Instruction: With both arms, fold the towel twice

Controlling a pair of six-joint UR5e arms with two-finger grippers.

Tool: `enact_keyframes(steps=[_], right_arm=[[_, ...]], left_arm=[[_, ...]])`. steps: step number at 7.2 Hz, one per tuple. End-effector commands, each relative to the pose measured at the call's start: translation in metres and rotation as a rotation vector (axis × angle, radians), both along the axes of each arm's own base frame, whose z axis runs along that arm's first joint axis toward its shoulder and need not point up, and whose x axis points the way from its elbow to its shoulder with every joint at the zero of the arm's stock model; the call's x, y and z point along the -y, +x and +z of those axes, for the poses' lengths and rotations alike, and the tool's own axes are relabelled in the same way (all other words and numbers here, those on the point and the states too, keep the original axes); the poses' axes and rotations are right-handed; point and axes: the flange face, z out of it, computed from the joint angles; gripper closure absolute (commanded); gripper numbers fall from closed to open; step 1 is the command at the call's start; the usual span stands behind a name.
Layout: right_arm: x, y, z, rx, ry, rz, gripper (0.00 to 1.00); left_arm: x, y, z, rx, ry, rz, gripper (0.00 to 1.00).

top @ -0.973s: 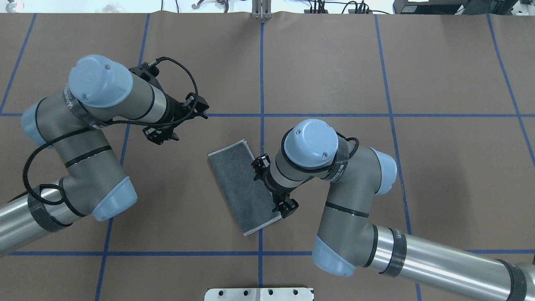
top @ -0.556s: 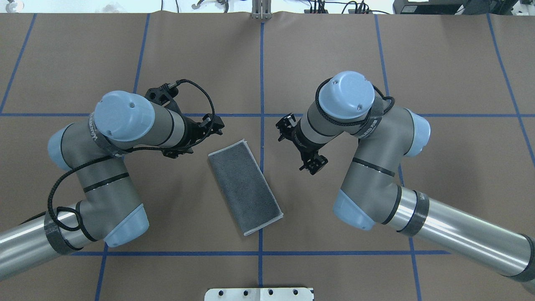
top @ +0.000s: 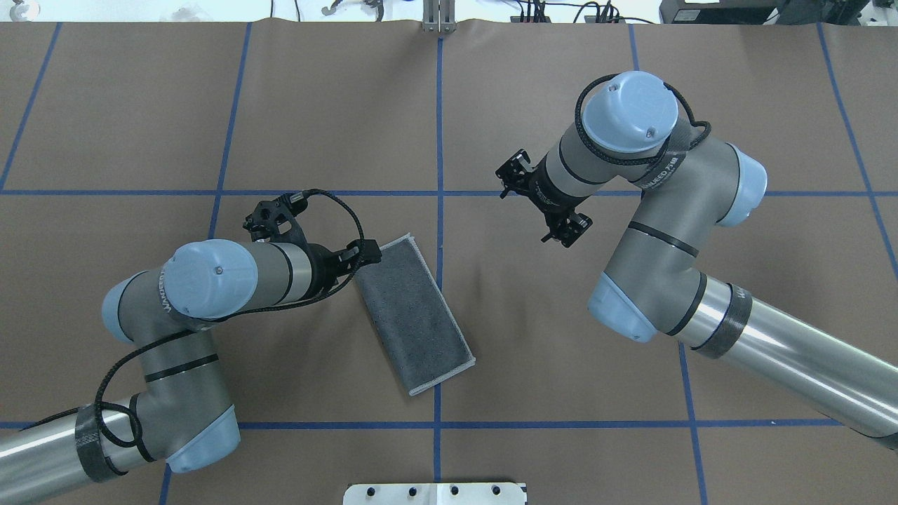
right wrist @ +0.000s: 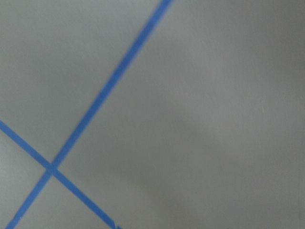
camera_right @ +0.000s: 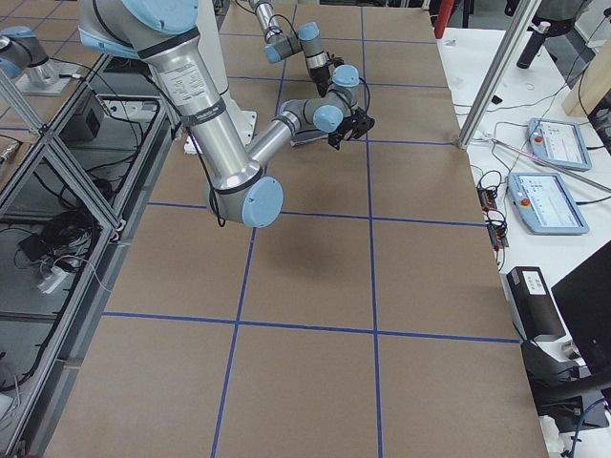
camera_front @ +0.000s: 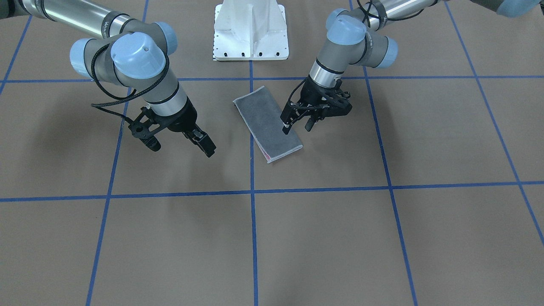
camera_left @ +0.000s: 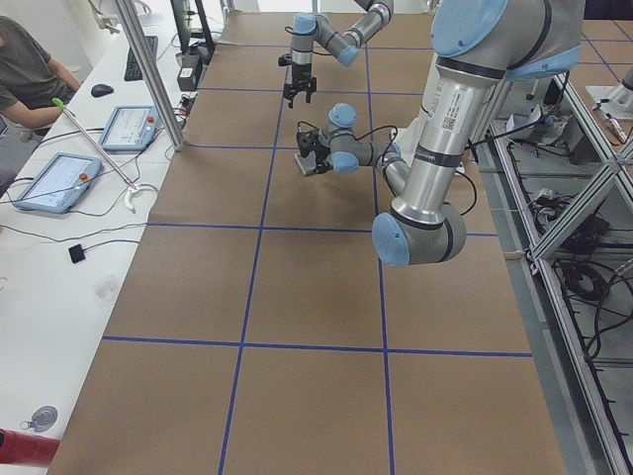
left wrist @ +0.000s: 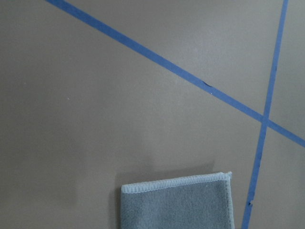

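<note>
The towel lies folded into a narrow strip, dark grey face up, slanting across the centre line. A pink edge shows at its end in the front-facing view. My left gripper is open and hangs over the strip's left long edge near its far end. Its wrist view shows only that end of the towel, with no fingers in frame. My right gripper is open with nothing in it, off to the right of the towel, apart from it. Its wrist view shows only brown paper and blue tape.
Brown paper with blue tape grid lines covers the table. The white pedestal base stands at the robot's edge. In the exterior left view a person sits at a side bench with tablets.
My right gripper has left the towel's right edge and swung away to the far right. My left arm has come in toward the towel's far left corner. The towel has not moved.
</note>
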Motion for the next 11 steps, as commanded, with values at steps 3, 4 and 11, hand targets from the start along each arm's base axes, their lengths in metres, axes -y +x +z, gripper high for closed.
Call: enact_keyframes(steps=[3, 4, 11], right_arm=[[0.0, 0.001, 0.009, -0.008, 0.0, 0.001, 0.0], [-0.001, 0.0, 0.009, -0.008, -0.003, -0.001, 0.0], [-0.002, 0.002, 0.008, -0.005, -0.005, 0.006, 0.0]], left_arm=[[0.007, 0.014, 0.028, -0.042, 0.025, -0.067, 0.1], [0.007, 0.014, 0.027, -0.044, 0.024, -0.067, 0.14], [0.013, 0.022, 0.024, -0.041, 0.024, -0.068, 0.4]])
